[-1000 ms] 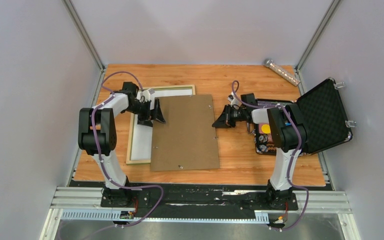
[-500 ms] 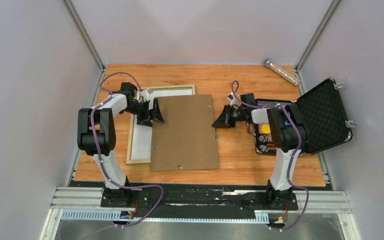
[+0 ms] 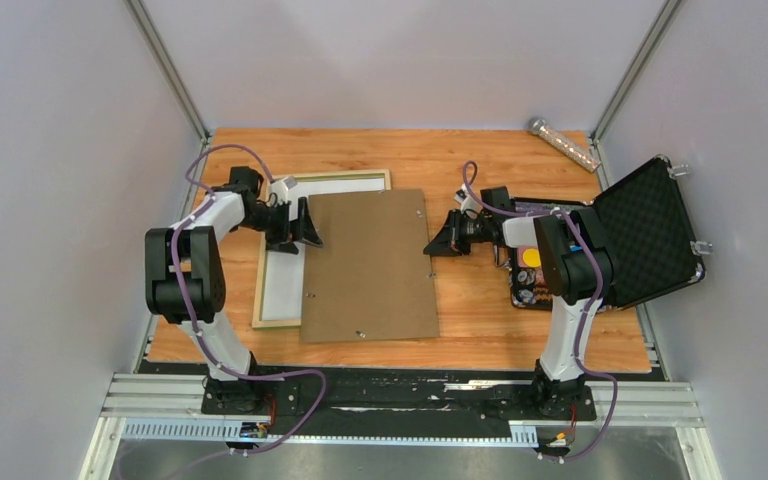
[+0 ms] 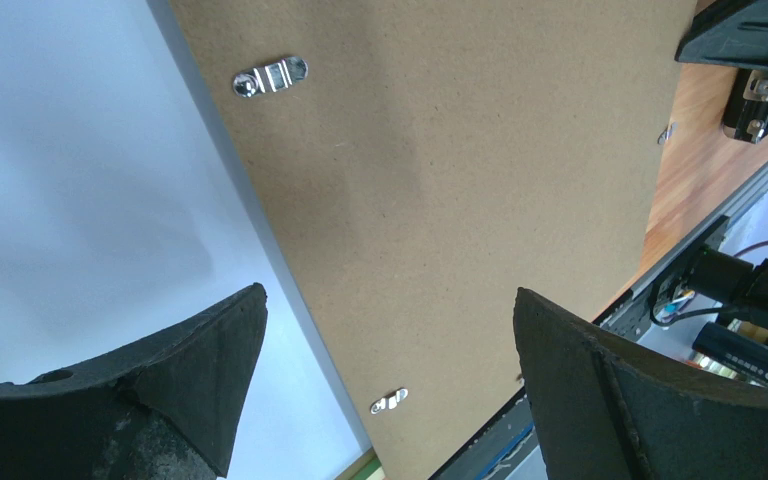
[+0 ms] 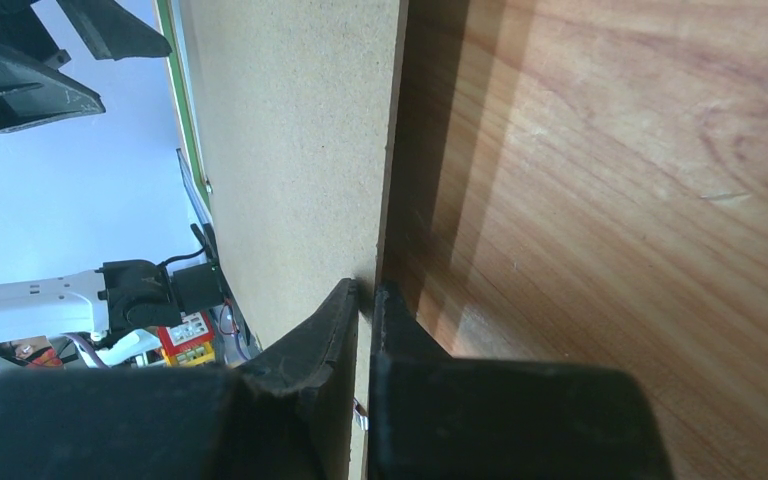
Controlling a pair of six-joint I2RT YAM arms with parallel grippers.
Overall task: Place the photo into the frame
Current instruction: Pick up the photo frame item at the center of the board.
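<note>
The frame [image 3: 260,290] lies back up at the table's left, pale wood rails showing. The photo [image 3: 282,285] lies in it, white back up, and also shows in the left wrist view [image 4: 80,180]. The brown backing board [image 3: 370,265] covers the frame's right part and juts onto the table. My left gripper [image 3: 303,224] is open and empty above the board's left edge [image 4: 390,330]. My right gripper [image 3: 438,243] is shut on the board's right edge [image 5: 368,295], just above the table. The photo's printed side is hidden.
An open black case [image 3: 650,230] with small items [image 3: 530,270] stands right of the right arm. A metallic cylinder [image 3: 563,143] lies at the back right corner. Grey walls close in left, right and back.
My left arm has swung a little to the left and its open gripper has drawn back slightly toward the board's left edge. The board, frame and right gripper have not moved.
</note>
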